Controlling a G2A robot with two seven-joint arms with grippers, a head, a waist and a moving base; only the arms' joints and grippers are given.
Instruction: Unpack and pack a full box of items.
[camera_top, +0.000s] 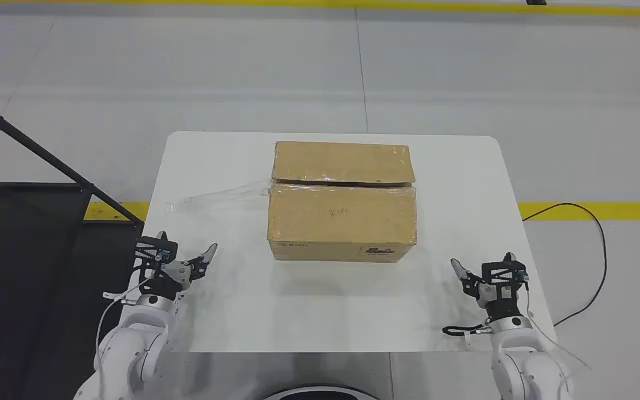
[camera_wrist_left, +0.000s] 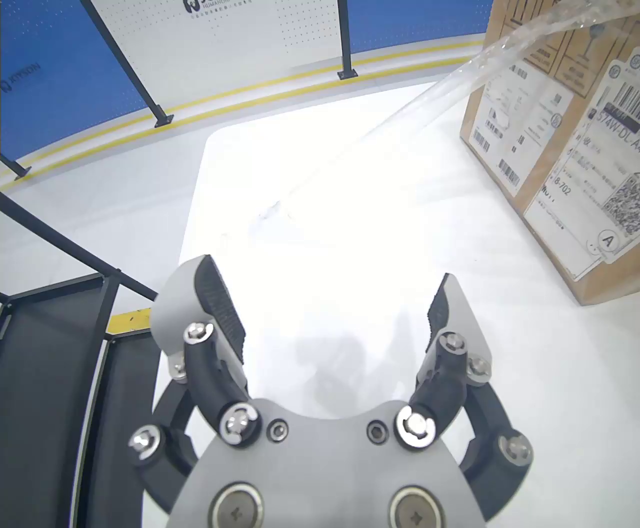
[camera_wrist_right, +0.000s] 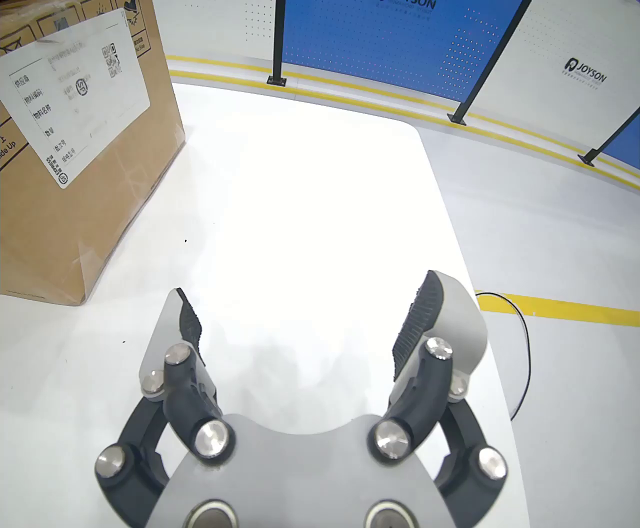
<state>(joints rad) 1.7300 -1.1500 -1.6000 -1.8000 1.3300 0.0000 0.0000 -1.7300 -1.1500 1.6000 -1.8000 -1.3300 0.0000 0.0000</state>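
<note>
Both the left gripper (camera_top: 187, 250) and the right gripper (camera_top: 485, 265) hang wide open and empty, flanking the cardboard box (camera_top: 342, 205) on the table (camera_top: 220, 320), neither touching it

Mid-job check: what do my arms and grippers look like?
The left arm and right arm are white and rounded. The left gripper and right gripper each have a grey metal plate with steel bolts, black curved links and two pale grey fingers with black ribbed pads.
</note>
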